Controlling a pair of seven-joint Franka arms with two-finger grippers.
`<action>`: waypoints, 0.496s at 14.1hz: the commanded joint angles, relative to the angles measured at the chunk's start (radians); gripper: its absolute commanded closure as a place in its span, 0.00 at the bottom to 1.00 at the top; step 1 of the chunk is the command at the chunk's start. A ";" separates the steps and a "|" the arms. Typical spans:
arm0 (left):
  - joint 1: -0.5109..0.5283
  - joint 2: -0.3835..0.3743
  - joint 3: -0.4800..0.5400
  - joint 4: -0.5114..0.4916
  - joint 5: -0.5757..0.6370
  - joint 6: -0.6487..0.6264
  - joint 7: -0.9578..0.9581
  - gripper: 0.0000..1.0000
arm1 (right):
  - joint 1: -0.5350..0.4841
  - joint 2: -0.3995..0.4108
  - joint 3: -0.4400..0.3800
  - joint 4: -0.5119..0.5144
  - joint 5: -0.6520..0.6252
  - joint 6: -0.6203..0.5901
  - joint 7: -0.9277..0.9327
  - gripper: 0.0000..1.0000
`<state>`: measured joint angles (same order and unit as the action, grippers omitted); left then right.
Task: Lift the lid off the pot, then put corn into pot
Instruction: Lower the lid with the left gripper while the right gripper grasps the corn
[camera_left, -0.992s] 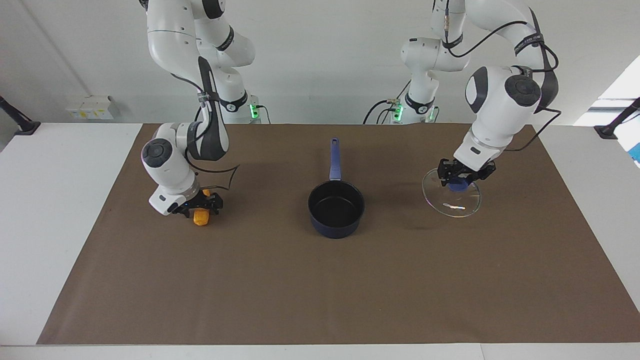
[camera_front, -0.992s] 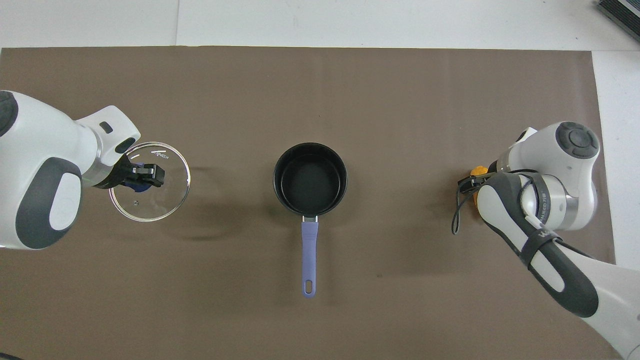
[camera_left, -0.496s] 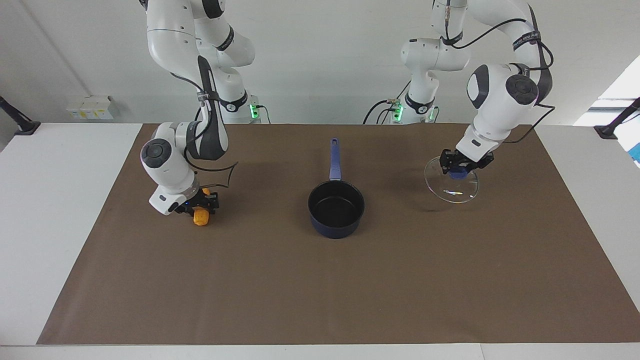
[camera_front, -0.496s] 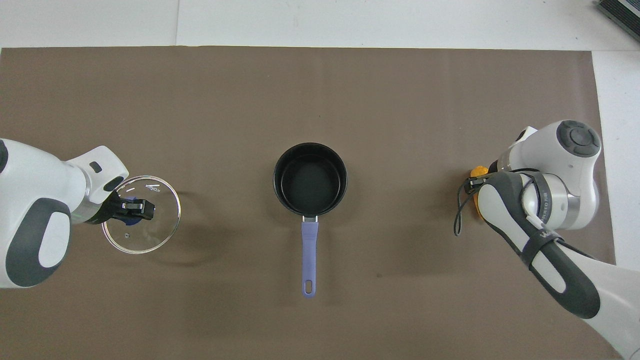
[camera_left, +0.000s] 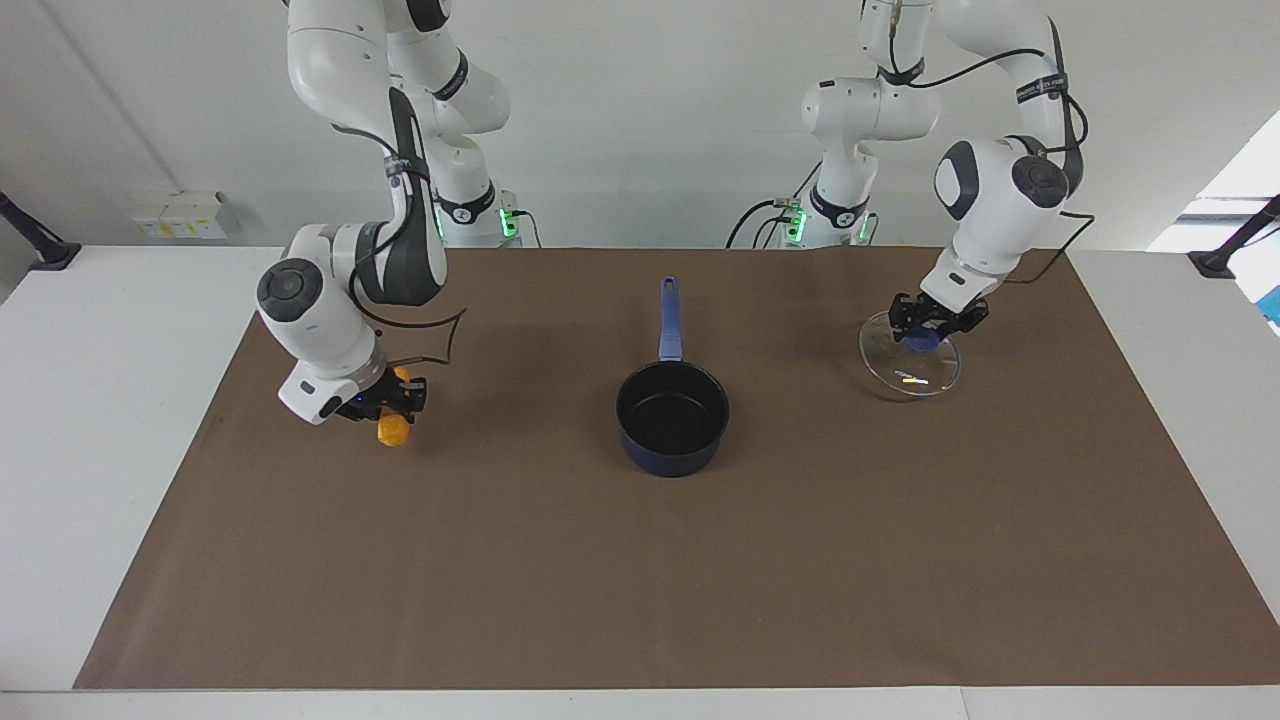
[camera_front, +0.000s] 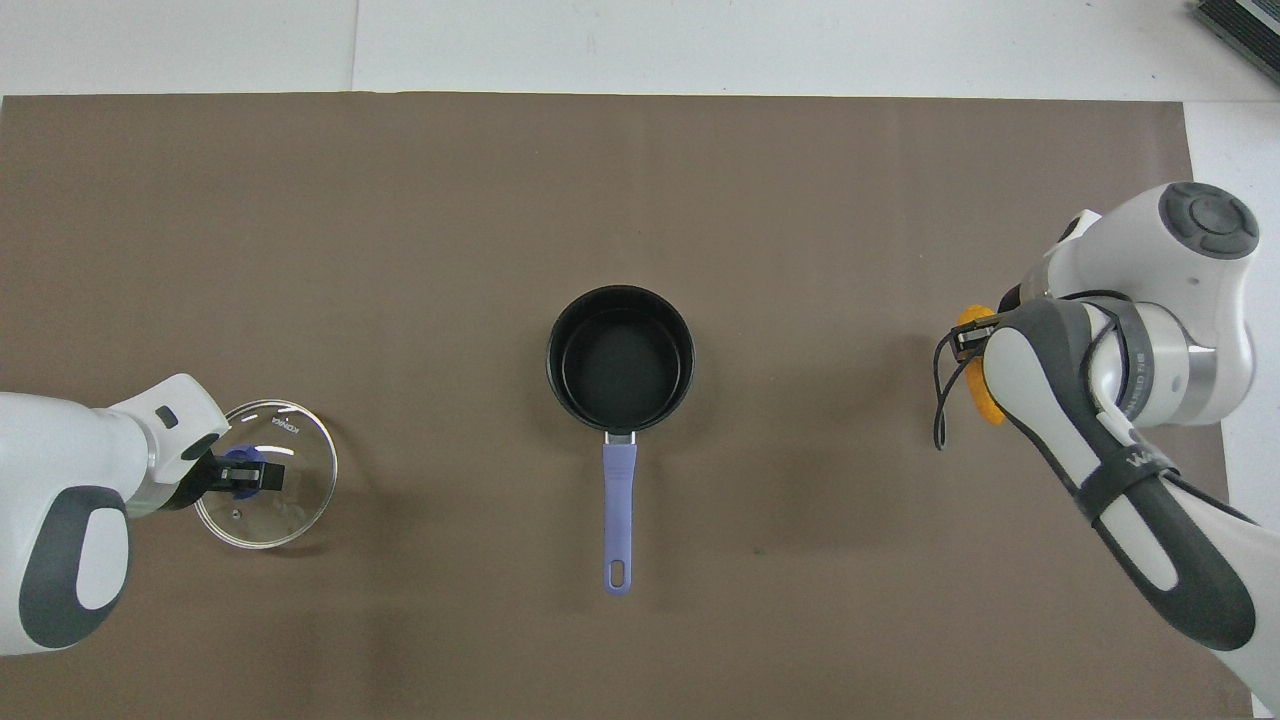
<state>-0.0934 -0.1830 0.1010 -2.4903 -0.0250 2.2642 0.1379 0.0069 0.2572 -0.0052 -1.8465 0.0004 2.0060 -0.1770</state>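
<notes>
**Readable markings**

The glass lid (camera_front: 266, 488), at the lower left of the overhead frame, carries small white lettering near its rim that seems to read "KONKA"; the letters are too small to be sure. A strap on the right arm (camera_front: 1130, 440), at the frame's right edge, bears white letters, only partly legible.

Small dark navy saucepan (camera_left: 671, 417) sits uncovered mid-mat, mouth unobstructed from above. Bare brown mat (camera_left: 640, 560) between it and both grippers; its long blue handle (camera_left: 669, 318) points robotward, seemingly clear of the approach paths.
</notes>
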 joint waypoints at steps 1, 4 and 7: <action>0.020 -0.030 -0.010 -0.053 0.004 0.058 0.019 0.01 | 0.004 -0.058 0.028 0.064 0.024 -0.093 0.022 1.00; 0.015 -0.015 -0.010 -0.035 0.004 0.052 0.016 0.00 | 0.062 -0.067 0.028 0.162 0.023 -0.159 0.094 1.00; 0.008 0.026 -0.010 0.029 0.004 0.043 0.011 0.00 | 0.148 -0.058 0.028 0.201 0.020 -0.153 0.274 1.00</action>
<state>-0.0863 -0.1817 0.0946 -2.5059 -0.0250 2.3064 0.1443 0.1109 0.1775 0.0215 -1.6770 0.0115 1.8555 -0.0016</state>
